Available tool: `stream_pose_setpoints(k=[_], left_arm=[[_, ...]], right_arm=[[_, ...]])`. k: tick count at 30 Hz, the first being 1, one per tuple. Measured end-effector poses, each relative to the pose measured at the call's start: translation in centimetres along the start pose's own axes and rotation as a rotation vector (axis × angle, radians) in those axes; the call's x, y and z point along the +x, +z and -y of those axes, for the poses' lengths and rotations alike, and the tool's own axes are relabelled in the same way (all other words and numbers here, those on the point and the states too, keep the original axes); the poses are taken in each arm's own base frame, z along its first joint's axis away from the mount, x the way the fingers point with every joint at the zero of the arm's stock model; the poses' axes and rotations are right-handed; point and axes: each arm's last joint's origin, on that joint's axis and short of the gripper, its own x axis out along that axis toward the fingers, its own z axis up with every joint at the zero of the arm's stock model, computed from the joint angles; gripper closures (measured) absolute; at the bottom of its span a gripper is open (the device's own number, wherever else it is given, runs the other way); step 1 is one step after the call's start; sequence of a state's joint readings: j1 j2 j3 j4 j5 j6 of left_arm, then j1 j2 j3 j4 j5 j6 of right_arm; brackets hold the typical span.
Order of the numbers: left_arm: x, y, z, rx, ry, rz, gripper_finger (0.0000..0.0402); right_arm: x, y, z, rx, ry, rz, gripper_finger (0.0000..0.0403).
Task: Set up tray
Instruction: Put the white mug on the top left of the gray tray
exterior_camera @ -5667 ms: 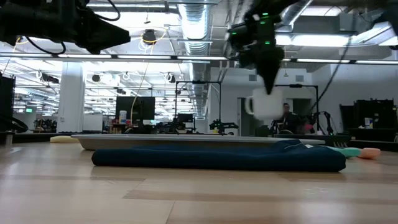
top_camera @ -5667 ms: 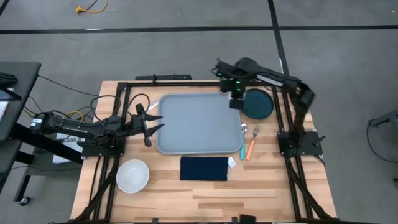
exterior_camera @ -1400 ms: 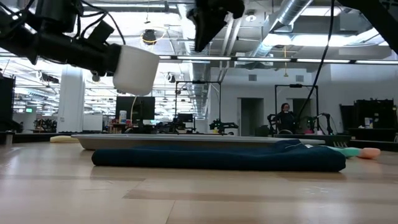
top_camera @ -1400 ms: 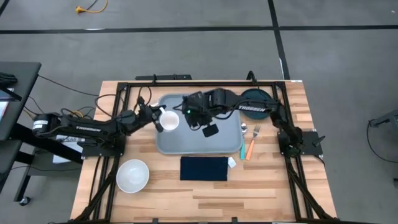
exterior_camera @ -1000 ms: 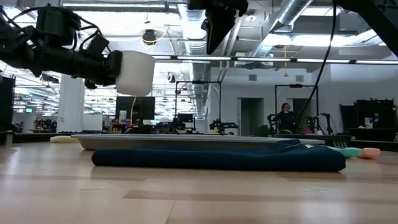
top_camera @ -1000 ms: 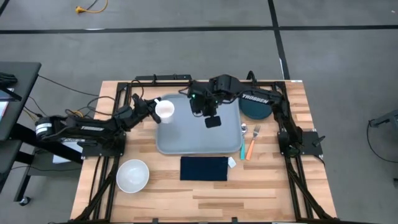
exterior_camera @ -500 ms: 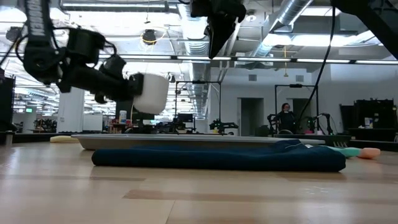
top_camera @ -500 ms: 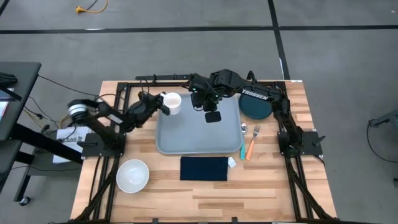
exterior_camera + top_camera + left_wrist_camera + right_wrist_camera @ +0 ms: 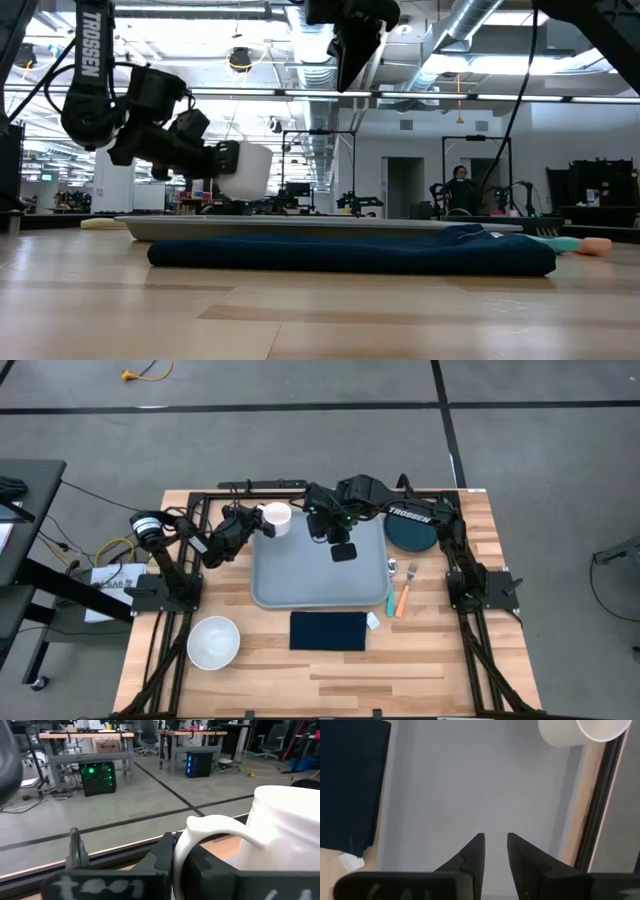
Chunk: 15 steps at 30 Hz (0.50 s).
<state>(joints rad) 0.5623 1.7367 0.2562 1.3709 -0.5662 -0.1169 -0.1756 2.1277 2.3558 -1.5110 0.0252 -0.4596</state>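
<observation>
The left arm reaches in from the left edge of the bench, bent upward at its elbow, and carries its left pincer to the far left corner of the tray. That pincer is pinching the handle of a white mug, its 2 fingers pressed together on either side of the loop, as the left wrist view shows. In the low view the mug hangs clear above the tray, held upright with its body pointing away from the pincer toward the right arm. The right arm stretches from its base at the right edge of the bench across the tray's far edge, and its right pincer hovers above the far half of the tray; its wrist view looks straight down on the bare grey-blue surface. Its 2 fingers stand slightly apart with only a narrow gap, pinching nothing. The tray lies flat in the middle of the bench, long axis running left to right, its near long edge facing a dark navy cloth that lies just beside it. A white bowl sits near the bench's front left, a dark round plate beside the tray's far right corner, and a fork along its right edge.
</observation>
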Motion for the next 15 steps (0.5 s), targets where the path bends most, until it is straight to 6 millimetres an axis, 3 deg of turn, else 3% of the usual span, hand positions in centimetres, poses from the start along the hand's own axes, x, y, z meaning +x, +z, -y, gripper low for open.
stream_pose_setpoints(k=[15], left_arm=[[0.4,-0.7,-1.2,0.068,0.102,-0.064,0.0401]], right_arm=[[0.0,0.1,-0.2,-0.005,0.002,0.001,0.0326]])
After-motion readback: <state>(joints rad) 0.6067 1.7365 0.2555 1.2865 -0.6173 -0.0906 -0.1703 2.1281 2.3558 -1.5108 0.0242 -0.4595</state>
